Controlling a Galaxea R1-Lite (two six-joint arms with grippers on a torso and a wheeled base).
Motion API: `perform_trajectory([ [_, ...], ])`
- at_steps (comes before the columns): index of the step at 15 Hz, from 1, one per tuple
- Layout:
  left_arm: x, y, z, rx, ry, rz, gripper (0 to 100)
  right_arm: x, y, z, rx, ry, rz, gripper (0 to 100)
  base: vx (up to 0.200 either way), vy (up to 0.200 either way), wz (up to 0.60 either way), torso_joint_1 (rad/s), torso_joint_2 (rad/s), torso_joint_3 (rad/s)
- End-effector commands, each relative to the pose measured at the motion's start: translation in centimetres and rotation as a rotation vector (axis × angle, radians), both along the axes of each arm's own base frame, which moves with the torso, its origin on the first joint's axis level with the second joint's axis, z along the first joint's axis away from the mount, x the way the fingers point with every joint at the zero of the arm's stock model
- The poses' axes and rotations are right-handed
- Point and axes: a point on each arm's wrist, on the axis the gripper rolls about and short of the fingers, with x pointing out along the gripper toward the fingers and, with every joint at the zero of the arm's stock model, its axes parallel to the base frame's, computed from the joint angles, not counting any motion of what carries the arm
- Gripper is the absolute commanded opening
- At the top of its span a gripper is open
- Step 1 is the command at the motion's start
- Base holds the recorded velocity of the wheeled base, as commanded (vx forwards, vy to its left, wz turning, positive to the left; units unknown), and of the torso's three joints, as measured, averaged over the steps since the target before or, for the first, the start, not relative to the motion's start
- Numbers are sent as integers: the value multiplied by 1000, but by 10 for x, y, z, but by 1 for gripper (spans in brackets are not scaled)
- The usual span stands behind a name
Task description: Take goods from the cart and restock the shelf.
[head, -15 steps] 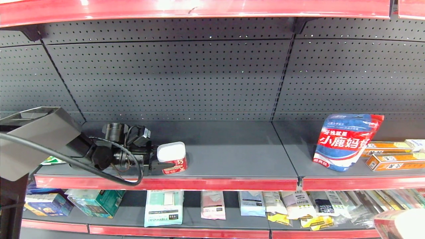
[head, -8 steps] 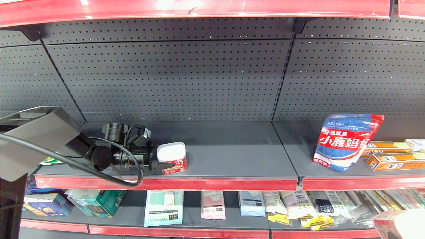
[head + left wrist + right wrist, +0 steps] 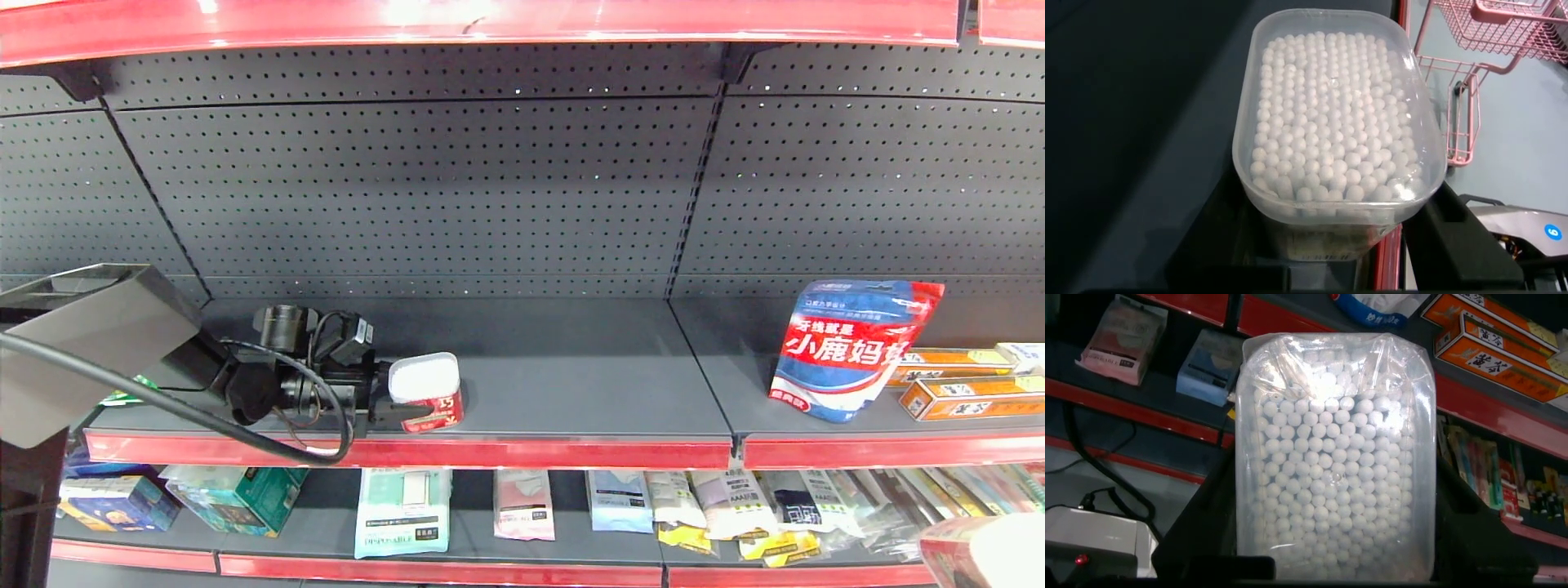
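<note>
A clear tub of white cotton swabs with a red label (image 3: 424, 385) stands a little tilted on the grey middle shelf (image 3: 571, 384), near its red front edge at the left. My left gripper (image 3: 408, 406) is shut on it from the left; in the left wrist view the tub (image 3: 1335, 114) sits between the dark fingers (image 3: 1454, 245). A second pack of cotton swabs (image 3: 1335, 449) is in my right gripper (image 3: 1335, 547), which is shut on it, held low in front of the lower shelves. This pack's corner shows at the head view's bottom right (image 3: 984, 551).
A blue-and-red pouch (image 3: 849, 347) and orange boxes (image 3: 955, 384) stand on the shelf's right bay. Bare shelf lies between the tub and the pouch. The lower shelf (image 3: 522, 506) holds several packets and boxes. The pink cart (image 3: 1503, 33) stands on the floor in front of the shelf.
My left gripper has nudged the tub slightly to the right and turned it a little on the shelf. The right arm's pack has kept its place.
</note>
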Motion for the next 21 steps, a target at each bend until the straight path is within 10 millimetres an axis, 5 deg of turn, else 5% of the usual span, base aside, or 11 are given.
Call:
perform_trajectory([
  [1,1,0,-1,0,3,2,0,0,0,0,-6,-1,3,0,0,0,0,0,0,0],
  [7,-1,0,0,-4,28,7,0,0,0,-1,-7,1,3,0,0,0,0,0,0,0],
  [8,-1,1,0,-5,27,9,100,-1,0,-1,-7,-1,3,0,0,0,0,0,0,0],
  [17,-1,18,14,-8,-6,52,100,0,0,0,-11,1,6,0,0,0,0,0,0,0],
  [21,-9,35,47,-25,-50,93,100,0,0,0,-11,3,10,0,0,0,0,0,0,0],
])
